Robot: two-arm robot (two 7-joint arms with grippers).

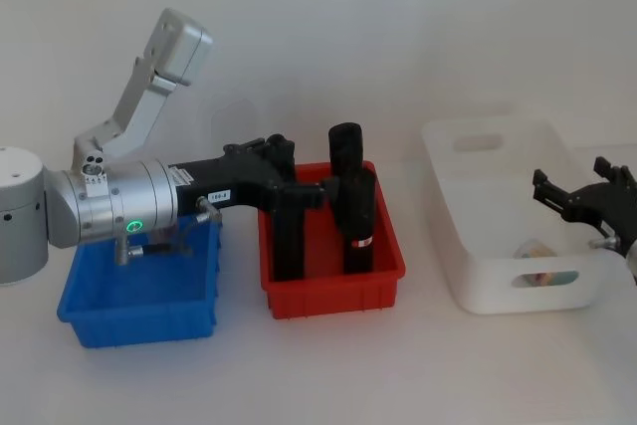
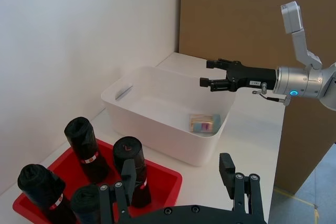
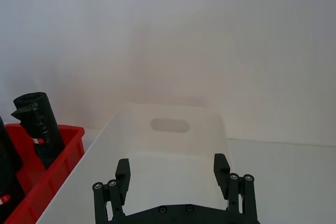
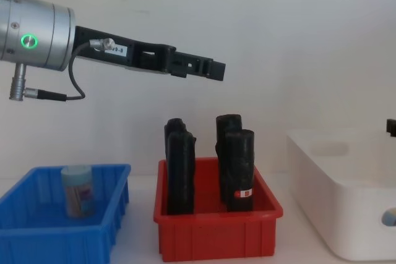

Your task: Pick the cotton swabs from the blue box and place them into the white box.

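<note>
1. A large white plastic tub with rounded corners and cut-out handles, the white box, sits at 3 o'clock on the pale tabletop in the head view.
2. A low red plastic bin stands at the tub's 9 o'clock, apart from it. It holds four tall black rolls on end, some with a red-and-white band.
3. A low blue plastic bin with a rimmed edge, the blue box, lies at the red bin's 9 o'clock, just beside it.
4. The left gripper, black and two-fingered, reaches from the silver left arm across the blue box. It hangs above the red bin, clear of the roll tops, with its fingers spread and nothing between them.
5. The right gripper hovers over the tub's 3 o'clock rim, also spread wide and empty.
6. One small clear jar of cotton swabs with a pale blue lid stands upright inside the blue box, below the left arm.
7. A second such jar lies on its side on the tub's floor, toward the 5 o'clock corner by the near wall.
</note>
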